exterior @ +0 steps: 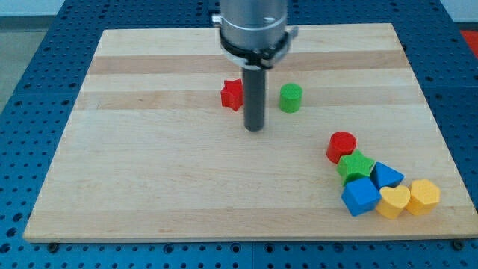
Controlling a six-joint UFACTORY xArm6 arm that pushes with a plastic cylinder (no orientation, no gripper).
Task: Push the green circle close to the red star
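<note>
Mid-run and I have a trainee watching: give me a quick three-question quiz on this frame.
1. True or false: the green circle touches the red star.
2. Where is my tip? A) the view's right of the green circle B) between star and circle, slightly toward the view's bottom C) among the cluster
3. Fill in: the red cylinder sits at the view's ____ end of the cluster on the board.

Key: 1 false, the rod stands in the gap between them; 2 B; 3 top.

The rod [255, 97] is covering the red star's [232, 94] right side. The arm housing [252, 26] is running off the view's top. The green star [355, 165] is sitting partly behind neighbouring blocks.
</note>
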